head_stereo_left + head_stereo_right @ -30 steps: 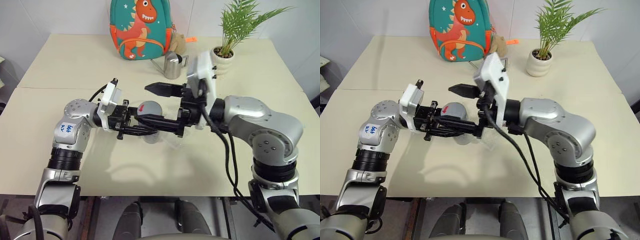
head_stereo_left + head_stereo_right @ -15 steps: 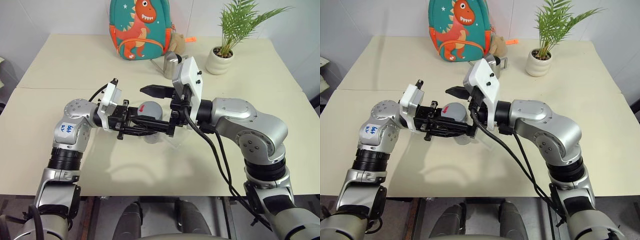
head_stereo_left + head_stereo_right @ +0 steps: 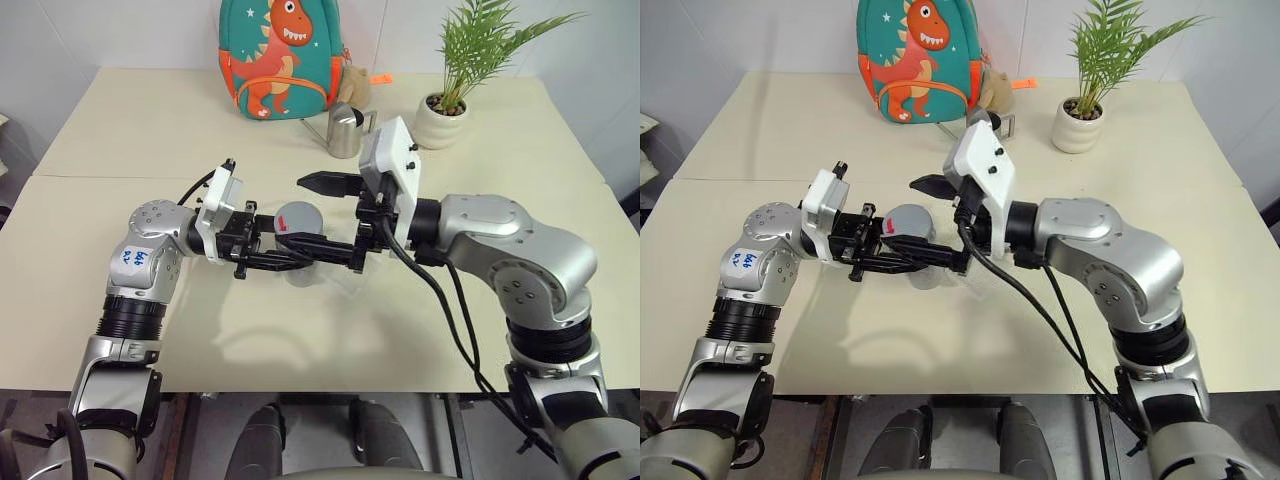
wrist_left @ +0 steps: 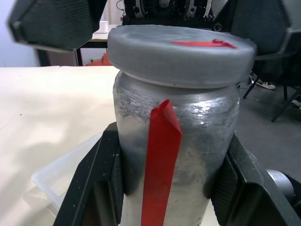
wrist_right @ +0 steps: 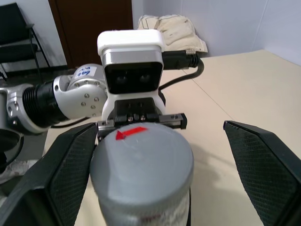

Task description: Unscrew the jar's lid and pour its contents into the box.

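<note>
The left hand [image 3: 290,250] is clamped on the jar [image 4: 174,155] and holds it upright above the counter [image 3: 150,130], lid [image 5: 141,160] on and facing up. The right hand is spread wide, one finger to each side of the lid and clear of it. The box [image 3: 345,280] lies on the counter to the right of the jar. The counter is cream-coloured, built from sections with visible seams. At its far edge stand a dinosaur backpack [image 3: 285,60], a steel spouted can [image 3: 345,130] and a potted plant [image 3: 450,100]. Behind these is a pale wall.
</note>
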